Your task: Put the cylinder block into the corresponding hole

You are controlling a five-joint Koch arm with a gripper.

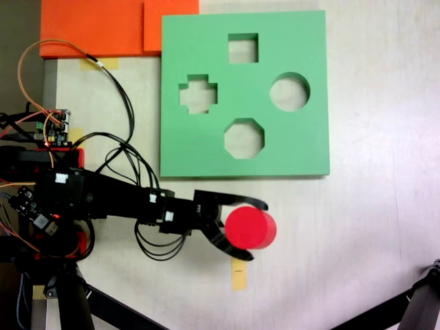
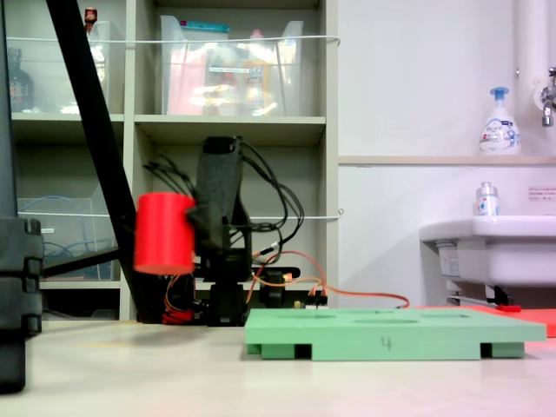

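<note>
Holding the cylinder block [image 1: 251, 228] between them, the jaws [image 1: 256, 230] pinch its round sides, one finger above it and one below it in the top-down fixed view. In the low fixed view the red block [image 2: 164, 233] hangs well above the counter [image 2: 130, 365], standing upright with its flat top up.

The green board [image 1: 206, 151] lies flat on the counter, up and a little right of the block in the top-down fixed view. The corresponding hole [image 1: 289, 92] is the round one, near the board's right edge. It sits past the eight-sided hole [image 1: 244, 138], which is closer to the block.

So I think the arm has to carry the block away from its base and a bit to the right, over the eight-sided hole, then stop above the round hole. The block looks upright already, so it should only need to go straight down.
</note>
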